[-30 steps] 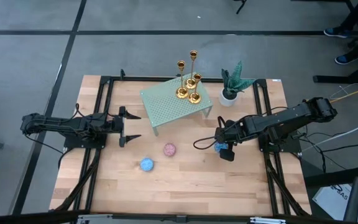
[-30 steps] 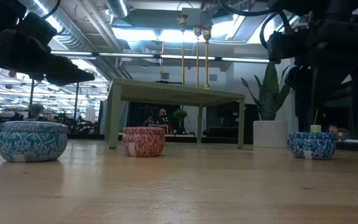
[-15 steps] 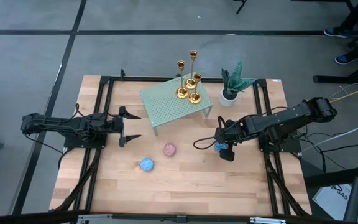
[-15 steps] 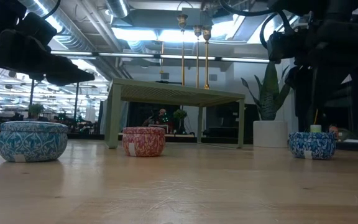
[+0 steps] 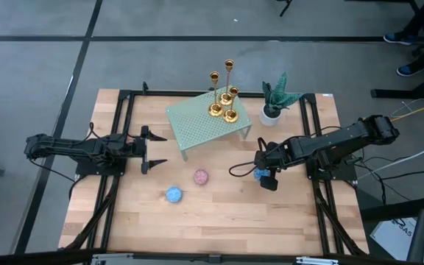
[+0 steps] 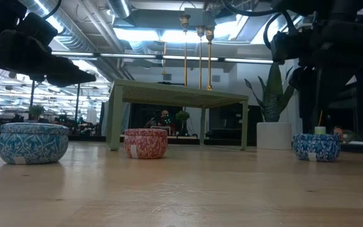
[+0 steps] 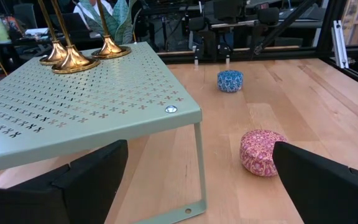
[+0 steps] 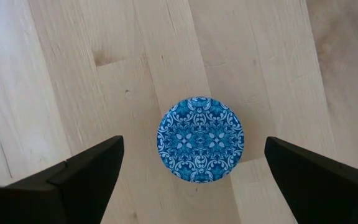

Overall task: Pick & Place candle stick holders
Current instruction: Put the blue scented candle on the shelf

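Three gold candle stick holders (image 5: 224, 94) stand by their round bases on a pale green perforated stand (image 5: 206, 121) at the table's far middle; their bases also show in the left wrist view (image 7: 73, 56). My left gripper (image 5: 155, 150) is open and empty, left of the stand. My right gripper (image 5: 263, 171) is open, pointing down above a small blue patterned tin (image 8: 200, 139) that sits on the table between its fingers, untouched.
A pink tin (image 5: 200, 177) and a second blue tin (image 5: 174, 194) sit on the wooden table in front of the stand. A potted plant (image 5: 274, 103) stands right of the stand. Black rails (image 5: 116, 140) run along the table's left and right sides.
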Tool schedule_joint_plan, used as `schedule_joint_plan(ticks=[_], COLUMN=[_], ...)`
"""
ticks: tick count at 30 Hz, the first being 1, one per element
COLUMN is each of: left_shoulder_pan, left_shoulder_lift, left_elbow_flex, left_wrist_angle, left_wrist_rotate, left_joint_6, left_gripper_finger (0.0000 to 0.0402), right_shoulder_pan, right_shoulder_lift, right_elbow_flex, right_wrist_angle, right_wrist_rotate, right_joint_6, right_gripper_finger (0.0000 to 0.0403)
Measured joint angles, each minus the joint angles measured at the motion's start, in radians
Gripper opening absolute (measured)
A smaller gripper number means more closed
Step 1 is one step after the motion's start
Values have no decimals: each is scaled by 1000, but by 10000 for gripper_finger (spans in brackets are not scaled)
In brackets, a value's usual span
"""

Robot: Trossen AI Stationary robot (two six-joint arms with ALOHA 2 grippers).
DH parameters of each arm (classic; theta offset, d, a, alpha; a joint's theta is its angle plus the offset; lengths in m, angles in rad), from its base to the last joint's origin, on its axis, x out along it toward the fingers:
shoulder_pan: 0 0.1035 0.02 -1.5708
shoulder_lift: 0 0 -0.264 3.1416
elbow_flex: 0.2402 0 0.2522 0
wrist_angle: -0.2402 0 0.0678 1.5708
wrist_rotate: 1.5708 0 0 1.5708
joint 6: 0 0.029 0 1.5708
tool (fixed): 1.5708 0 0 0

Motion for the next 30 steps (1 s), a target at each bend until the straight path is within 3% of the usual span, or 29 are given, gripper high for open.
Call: schedule_joint_plan(ticks=[30], left_shoulder_pan=[0], left_shoulder_lift=[0], left_elbow_flex=[0], left_wrist_angle=[0], left_wrist_rotate=[0], left_joint_6=[0], left_gripper_finger=[400], right_shoulder_pan=[0], right_shoulder_lift=[0], right_elbow_flex=[1], right_wrist_angle=[75], right_wrist_rotate=[1], right_joint_6=[-26], right_gripper_finger=[392])
